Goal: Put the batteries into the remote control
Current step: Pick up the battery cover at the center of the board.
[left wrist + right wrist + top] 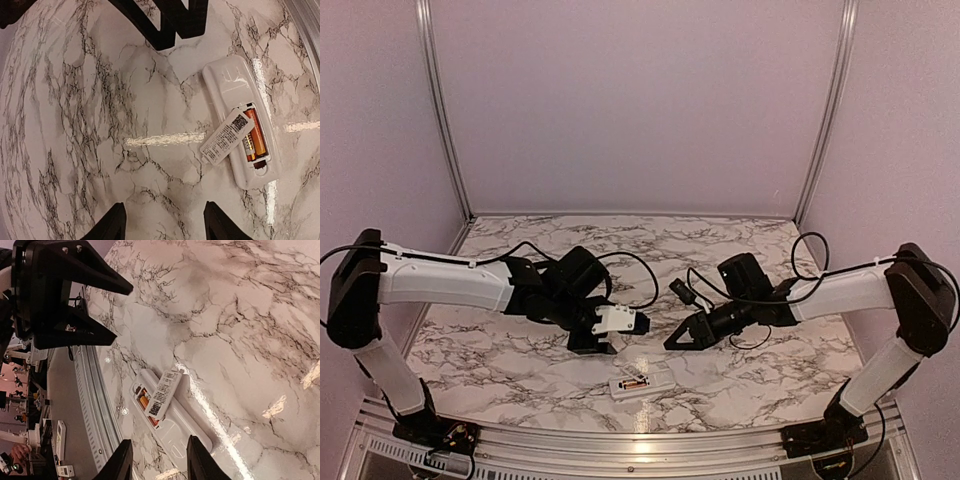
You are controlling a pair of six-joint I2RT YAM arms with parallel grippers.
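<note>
Remote control (pixel 232 82) lay back-up on the marble table (pixel 520 370), near the front edge, between the two hands and closer to the arm bases than either. Body was white plastic with a plain back; the battery recess stood open at its left end in the top view. Long axis ran roughly left-right, right end angled slightly away from the bases. One coppery-orange battery (pixel 255 136) sat lengthwise in the recess, parallel to the body. A white printed cover (pixel 226 136) lay skewed across the recess and partly hid the neighbouring slot, where a second cell showed. Button face was underneath, unseen. In the top view the cell was only an orange speck. Left hand (pixel 165 203) hovered beside the remote, fingers apart, gripping nothing. Right hand (pixel 160 440) was likewise spread and empty.
</note>
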